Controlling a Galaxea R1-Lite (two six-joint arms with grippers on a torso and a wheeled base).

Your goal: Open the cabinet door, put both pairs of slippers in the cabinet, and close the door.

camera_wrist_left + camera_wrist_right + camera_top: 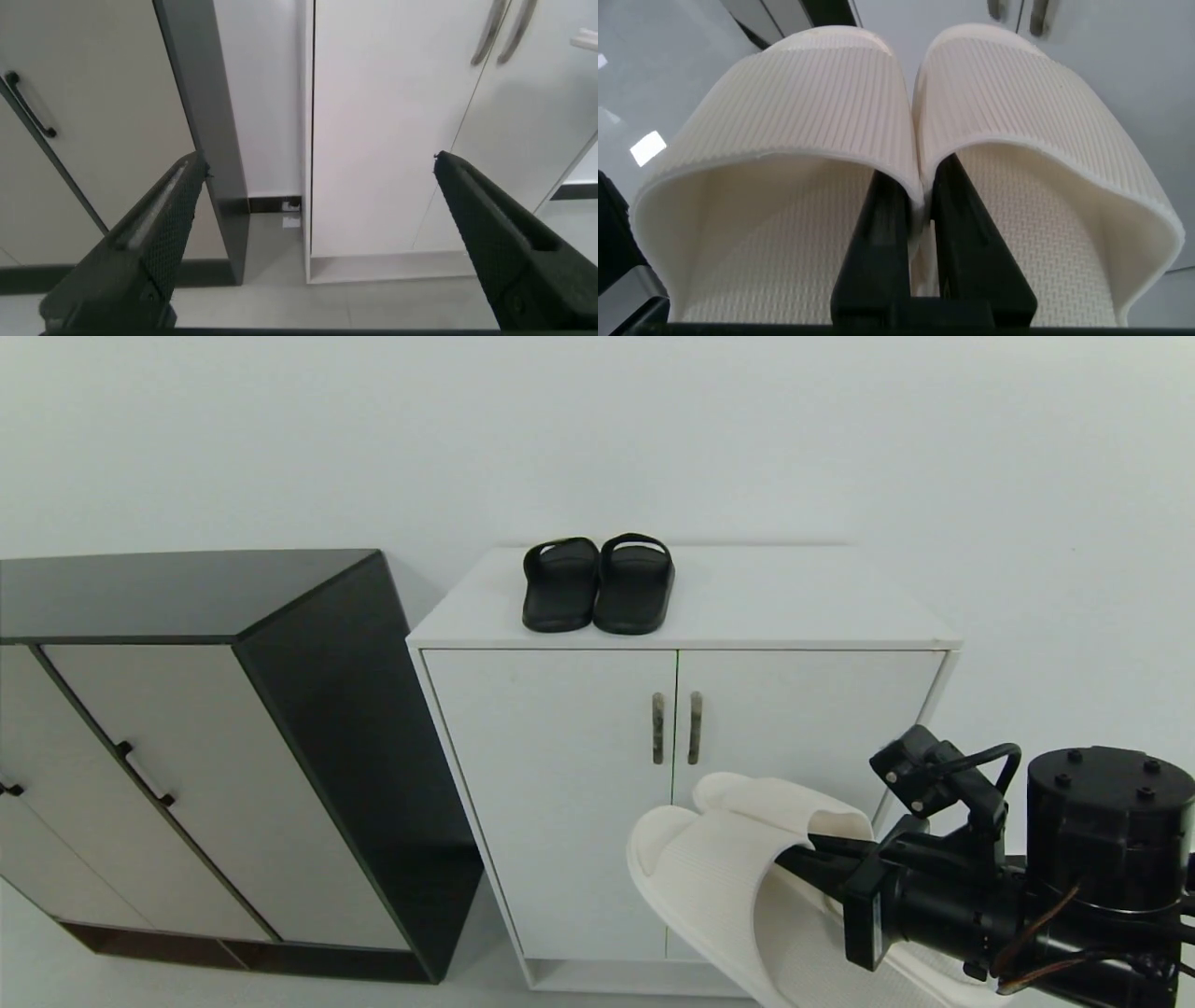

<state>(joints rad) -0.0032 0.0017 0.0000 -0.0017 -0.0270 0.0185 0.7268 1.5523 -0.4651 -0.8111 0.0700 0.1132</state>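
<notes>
we see the right gripper (922,219) clamped narrow on the pair of cream slippers (719,873) — its 2 black fingers (882,233) pinch the inner edges of both uppers together, so the 2 slippers hang side by side with their toes toward the white cabinet (747,616). the pair is held in the air in front of the cabinet, lower than the 2 metal handles (658,728). its 2 doors (551,784) are shut. on the cabinet top, left of the middle, the pair of black slippers (597,583) sits side by side. the left gripper (320,163) is spread wide and holds nothing — between its fingers we see the white cabinet's lower left corner, the pale floor (280,299) and the dark side of the black cabinet (201,112) that stands just beside it.
</notes>
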